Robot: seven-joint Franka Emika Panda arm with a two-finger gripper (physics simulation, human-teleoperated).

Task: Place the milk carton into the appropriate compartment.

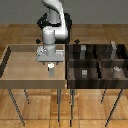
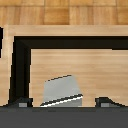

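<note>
**Arm poised over the milk carton, no grasp yet**

From left to right: I see the light tray with the milk carton standing at about four o'clock on its floor. My gripper hangs directly above, fingers spread either side of the carton, not touching, lined up for a straight drop. At the exterior view's right sits the dark divided bin, its destination.

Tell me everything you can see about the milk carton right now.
The milk carton is a small white box, taller than wide, with one greyish shaded side. It stands upright on the floor of the light wooden tray, directly below the hand, whose fingers sit just above it. Whether they touch it is unclear. In the wrist view it appears between the fingertips.
</note>
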